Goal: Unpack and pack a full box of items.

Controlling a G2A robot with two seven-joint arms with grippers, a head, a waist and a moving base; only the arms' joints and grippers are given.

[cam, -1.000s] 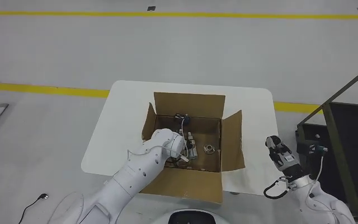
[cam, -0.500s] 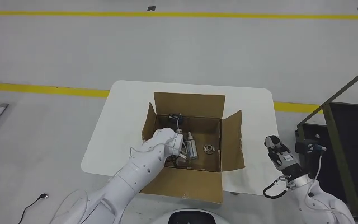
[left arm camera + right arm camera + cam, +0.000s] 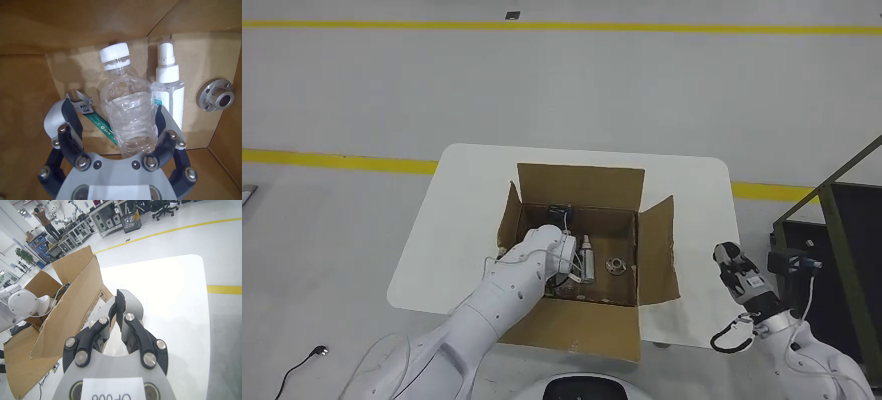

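An open cardboard box [image 3: 582, 185] stands on the white table [image 3: 472, 200]. My left gripper [image 3: 114, 106] is down inside it, open, its fingers [image 3: 71, 113] straddling a clear plastic bottle [image 3: 128, 106] with a white cap; one finger touches the bottle, the other stands apart. Under the bottle lies a green-handled wrench [image 3: 98, 123]. Beside it lie a white spray bottle [image 3: 168, 85] and a metal flange [image 3: 215, 97]. In the top view the left gripper [image 3: 567, 262] sits by the spray bottle [image 3: 586, 258] and flange [image 3: 615, 265]. My right gripper [image 3: 117, 298] is shut and empty, over the table right of the box [image 3: 62, 317].
The box's flaps are folded outward on all sides; the right flap [image 3: 658, 250] lies between the two arms. A dark item [image 3: 560, 212] sits at the box's back wall. A black metal frame [image 3: 842, 230] stands off the table's right edge.
The left arm's wrist has shifted slightly inside the box, mostly to the right. The right gripper has barely moved.
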